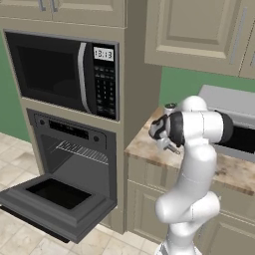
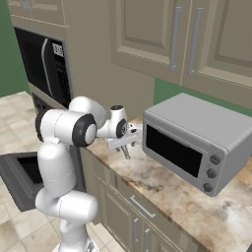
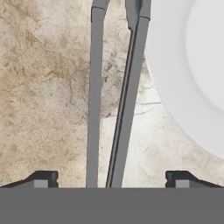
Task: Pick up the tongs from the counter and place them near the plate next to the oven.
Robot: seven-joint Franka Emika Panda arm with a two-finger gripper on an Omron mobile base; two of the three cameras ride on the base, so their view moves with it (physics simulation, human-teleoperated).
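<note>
The dark grey tongs [image 3: 113, 100] run lengthwise between my fingertips over the marbled counter [image 3: 43, 87]. Their two arms sit just left of the white plate [image 3: 188, 65], and one arm nearly touches its rim. My gripper [image 3: 111, 179] is open, with its fingertips [image 3: 43, 178] standing well clear of the tongs on both sides. In the base views the gripper [image 1: 167, 144] [image 2: 125, 145] points down at the counter's left end, beside the tall cabinet that holds the oven [image 1: 74, 149].
The oven's door [image 1: 55, 199] hangs open toward the floor, with a black microwave [image 1: 64, 74] above it. A silver toaster oven [image 2: 192, 142] stands on the counter right of the gripper. Wall cabinets [image 2: 162, 39] hang overhead.
</note>
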